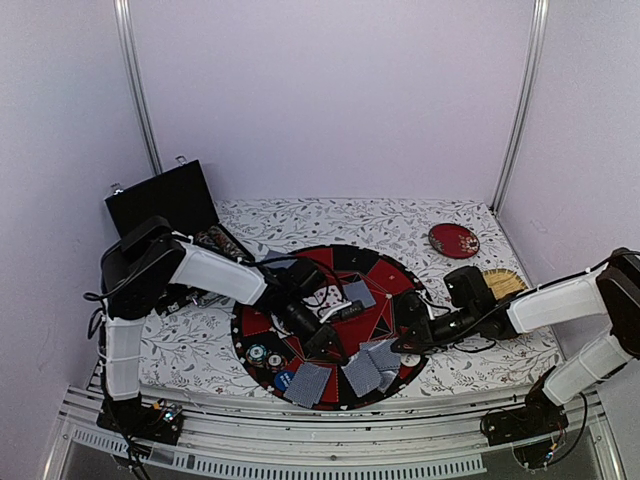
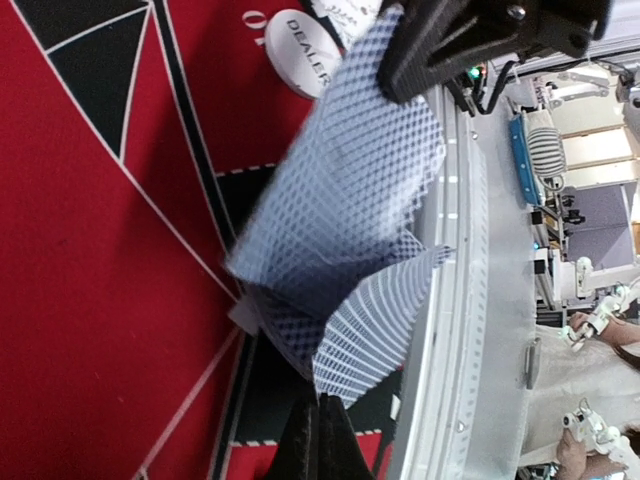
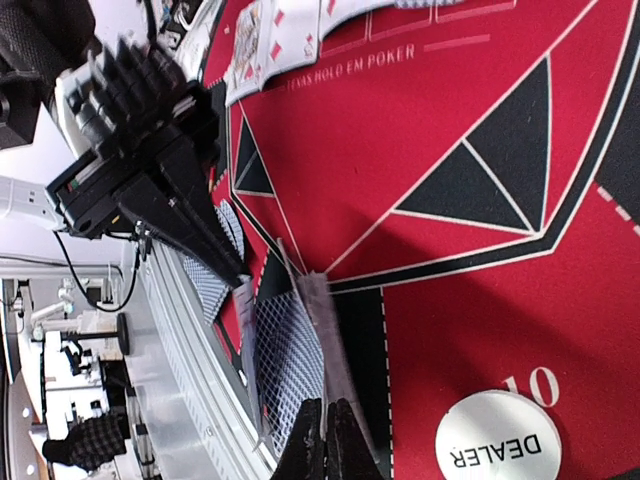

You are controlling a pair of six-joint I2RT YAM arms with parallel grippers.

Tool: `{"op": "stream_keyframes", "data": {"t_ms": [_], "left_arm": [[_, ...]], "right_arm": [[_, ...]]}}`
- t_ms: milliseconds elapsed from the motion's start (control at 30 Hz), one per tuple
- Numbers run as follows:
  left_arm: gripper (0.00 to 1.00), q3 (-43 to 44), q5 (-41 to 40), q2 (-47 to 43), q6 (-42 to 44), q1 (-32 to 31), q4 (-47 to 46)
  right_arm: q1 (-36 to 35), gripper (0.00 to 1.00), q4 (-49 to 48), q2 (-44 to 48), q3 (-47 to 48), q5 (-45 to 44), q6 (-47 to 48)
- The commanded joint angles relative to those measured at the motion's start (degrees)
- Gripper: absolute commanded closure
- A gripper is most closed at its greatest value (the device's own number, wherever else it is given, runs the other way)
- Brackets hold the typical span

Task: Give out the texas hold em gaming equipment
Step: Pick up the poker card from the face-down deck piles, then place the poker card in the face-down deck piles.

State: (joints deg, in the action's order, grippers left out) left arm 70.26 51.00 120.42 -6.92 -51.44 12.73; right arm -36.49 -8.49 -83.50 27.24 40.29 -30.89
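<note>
A: Looking down from above, where do the arms reach?

B: Both lean in over the near half of the round red-and-black felt (image 1: pixel 385 280) on the flowered tabletop (image 1: pixel 480 375). Their tips come close together above a small cluster of grey-blue playing cards (image 1: pixel 368 368).

A: And the left pincer (image 2: pixel 318 440)?

B: It is pinched together with no gap between the fingers. The pointed corner of a bowed card (image 2: pixel 375 320) runs right into its tips, so it appears to grip that card.

A: The right pincer (image 3: pixel 325 440)?

B: Closed as well. From the left wrist it shows clamped on the upper edge of a second card (image 2: pixel 345 190), which is blurred and overlaps the bowed one.

A: Where is the other gear?

B: A white disc (image 3: pixel 497 440) marked DEALER lies flat on the felt, near the held cards. A rim card (image 1: pixel 310 383) lies face down at the felt's near edge, and a centre card (image 1: pixel 360 292) lies face down near its middle. Some face-up cards (image 3: pixel 262 45) rest by the felt's printed lettering. Two striped chips (image 1: pixel 258 353) sit at the felt's left edge, with a blue disc (image 1: pixel 283 380) just beside them.

A: And off the felt?

B: A dark red plate (image 1: pixel 453 240) at the far right, a straw mat (image 1: pixel 505 283) near the right arm, and an open black case (image 1: pixel 165 200) at the far left.
</note>
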Motion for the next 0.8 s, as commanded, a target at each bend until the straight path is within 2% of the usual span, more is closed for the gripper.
{"op": "stream_keyframes", "data": {"t_ms": [0, 133, 400, 600, 767], "left_arm": [[1.00, -2.1, 2.2, -5.2, -0.8, 0.5, -1.0], [1.00, -3.2, 3.6, -9.0, -1.0, 0.8, -1.7], [1.00, -8.9, 7.1, -17.4, -7.2, 3.1, -11.0], [1.00, -11.6, 3.8, -21.5, -12.5, 4.4, -16.7], [1.00, -12.9, 1.2, -21.9, -15.2, 5.7, -19.2]], "right_arm": [[-0.7, 0.98, 0.2, 3.9, -1.0, -3.2, -2.5], [-2.1, 0.98, 0.3, 5.5, -1.4, -6.0, -5.5], [-7.2, 0.98, -0.9, 10.4, -3.9, -13.3, -15.0], [-11.1, 0.98, -5.8, 16.0, -9.2, -20.7, -26.0], [-14.7, 0.98, -9.6, 16.8, -10.9, -26.3, -32.3]]}}
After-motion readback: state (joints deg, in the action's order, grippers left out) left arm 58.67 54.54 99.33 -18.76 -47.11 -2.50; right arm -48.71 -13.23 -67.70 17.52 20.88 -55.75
